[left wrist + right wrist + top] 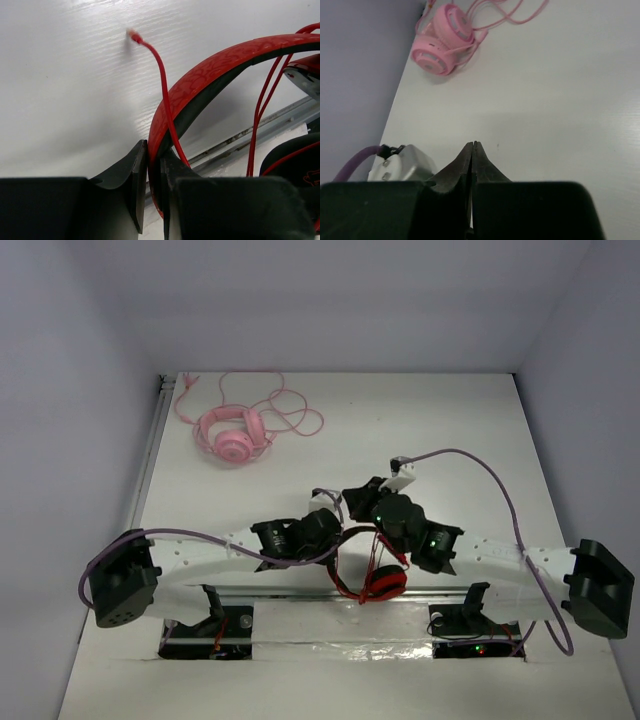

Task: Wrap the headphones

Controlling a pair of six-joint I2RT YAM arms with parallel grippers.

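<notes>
The red headphones [385, 585] are at the near edge of the counter [430, 420], between the two arms. The left pincer [154, 150] is pinching the headband [210, 70], with the thin red cable [163, 80] curling up right past its fingers. The right pincer [473, 148] is pressed together, with nothing visible in it. The pink headphones [232, 435] sit far back on the left with their cable sprawled out, well apart from everything else.
</notes>
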